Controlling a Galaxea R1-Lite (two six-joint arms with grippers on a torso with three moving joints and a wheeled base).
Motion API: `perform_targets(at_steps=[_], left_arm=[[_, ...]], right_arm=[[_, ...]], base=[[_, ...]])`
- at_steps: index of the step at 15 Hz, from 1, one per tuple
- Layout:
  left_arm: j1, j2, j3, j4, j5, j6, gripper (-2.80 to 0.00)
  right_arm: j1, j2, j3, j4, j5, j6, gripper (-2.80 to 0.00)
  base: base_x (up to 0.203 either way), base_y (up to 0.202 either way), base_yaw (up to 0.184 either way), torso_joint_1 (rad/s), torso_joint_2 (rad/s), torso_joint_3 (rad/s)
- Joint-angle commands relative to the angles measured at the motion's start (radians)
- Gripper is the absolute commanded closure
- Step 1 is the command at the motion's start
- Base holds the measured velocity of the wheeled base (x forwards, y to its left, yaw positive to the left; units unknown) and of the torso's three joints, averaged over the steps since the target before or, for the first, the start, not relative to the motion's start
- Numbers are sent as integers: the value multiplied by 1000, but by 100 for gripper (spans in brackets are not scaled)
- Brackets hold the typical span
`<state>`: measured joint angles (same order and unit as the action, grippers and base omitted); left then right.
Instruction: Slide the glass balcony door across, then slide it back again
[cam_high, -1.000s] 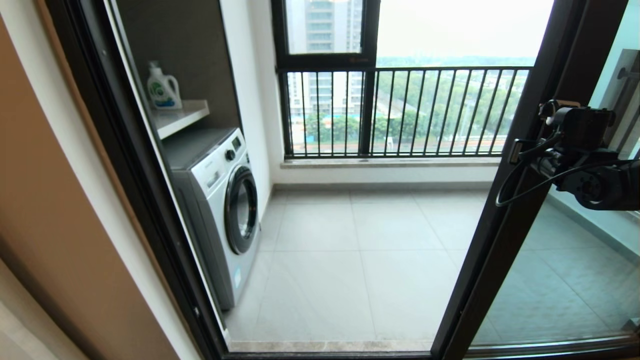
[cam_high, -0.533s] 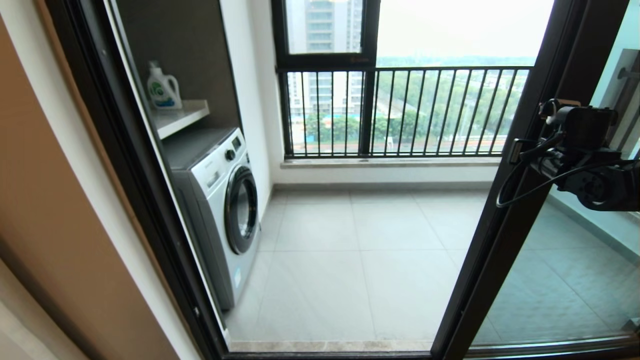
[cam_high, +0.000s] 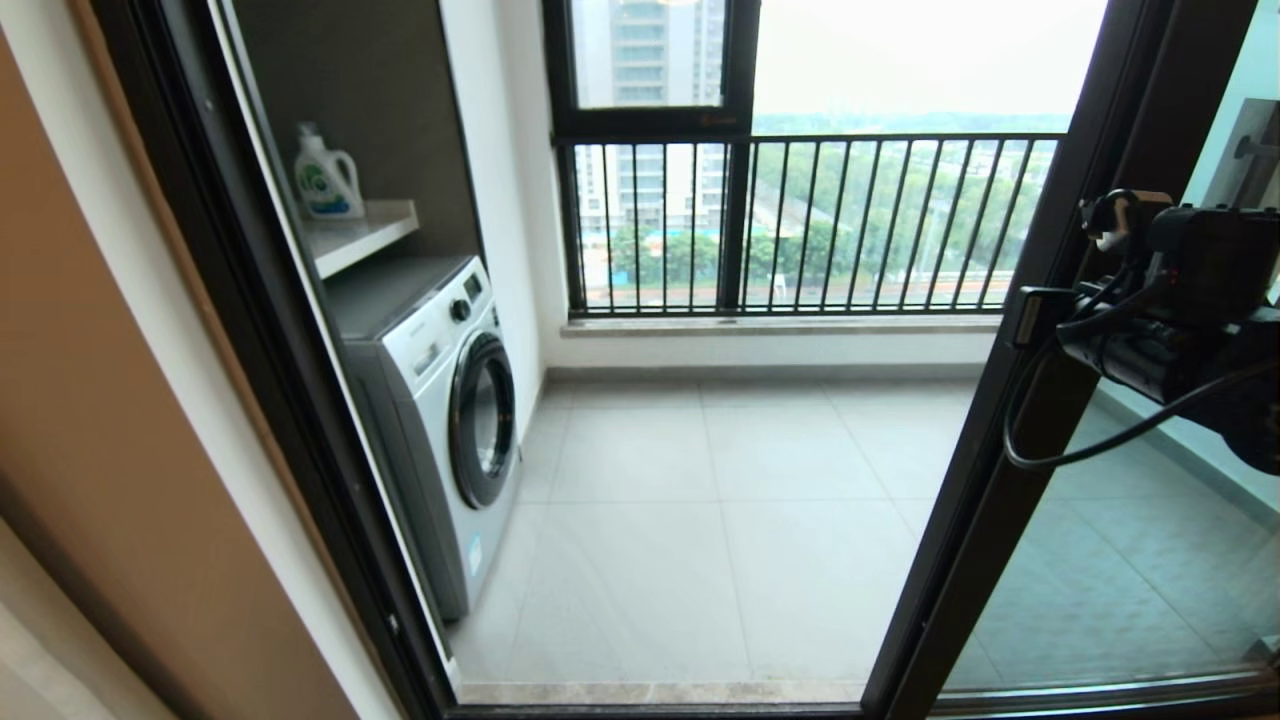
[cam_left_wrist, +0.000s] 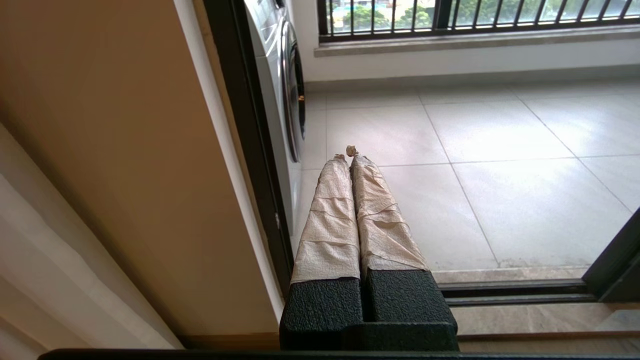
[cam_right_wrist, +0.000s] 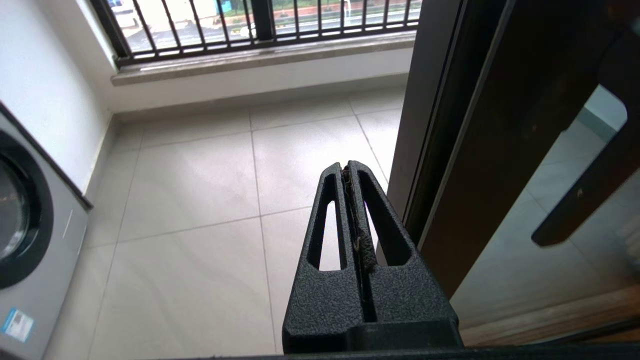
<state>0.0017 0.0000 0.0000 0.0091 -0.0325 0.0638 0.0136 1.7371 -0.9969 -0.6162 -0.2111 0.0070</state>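
Note:
The glass balcony door (cam_high: 1000, 450) stands slid over to the right, leaving the doorway wide. Its dark upright edge (cam_right_wrist: 480, 125) runs close beside my right gripper (cam_right_wrist: 348, 167), which is shut with nothing between its fingers and hangs on the opening side of that edge. The short black bar handle (cam_right_wrist: 580, 200) sits on the door's face, beyond the edge from the gripper and apart from it. My right arm (cam_high: 1180, 300) reaches in from the right at handle height. The left gripper (cam_left_wrist: 348, 152), with taped fingers, is shut and parked low by the left jamb.
A washing machine (cam_high: 450, 420) stands just inside the balcony on the left, with a detergent bottle (cam_high: 325, 175) on a shelf above. The outer window with railing bars (cam_high: 800, 225) closes the far side. The floor track (cam_left_wrist: 515, 292) crosses the threshold.
My right arm has shifted a little to the right and lower, nearer the head camera. The door's edge stays where it was.

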Motion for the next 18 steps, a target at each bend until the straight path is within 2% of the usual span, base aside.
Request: perform_targets(at_steps=[1, 3, 5, 7, 10, 12, 15, 18], left_arm=[[0, 2, 0, 0, 0, 1, 0], [0, 2, 0, 0, 0, 1, 0], [0, 2, 0, 0, 0, 1, 0], [0, 2, 0, 0, 0, 1, 0], [0, 2, 0, 0, 0, 1, 0], [0, 2, 0, 0, 0, 1, 0], [0, 2, 0, 0, 0, -1, 0], [0, 2, 0, 0, 0, 1, 0]], right_arm=[[34, -145, 111, -5, -1, 0, 0], [71, -294, 221, -6, -2, -4, 0], [110, -489, 345, -3, -5, -46, 0], [133, -708, 442, 23, -8, -137, 0], [147, -1040, 495, 190, -29, -281, 0], [122, -1238, 493, 355, -38, -365, 0], [15, -1478, 513, 557, -7, -426, 0], [-10, -1669, 663, 637, 22, -452, 0]], base=[[0, 0, 0, 0, 0, 0], [0, 0, 0, 0, 0, 0], [0, 0, 0, 0, 0, 0], [0, 0, 0, 0, 0, 0], [0, 0, 0, 0, 0, 0], [0, 0, 0, 0, 0, 0], [0, 0, 0, 0, 0, 0], [0, 0, 0, 0, 0, 0]])
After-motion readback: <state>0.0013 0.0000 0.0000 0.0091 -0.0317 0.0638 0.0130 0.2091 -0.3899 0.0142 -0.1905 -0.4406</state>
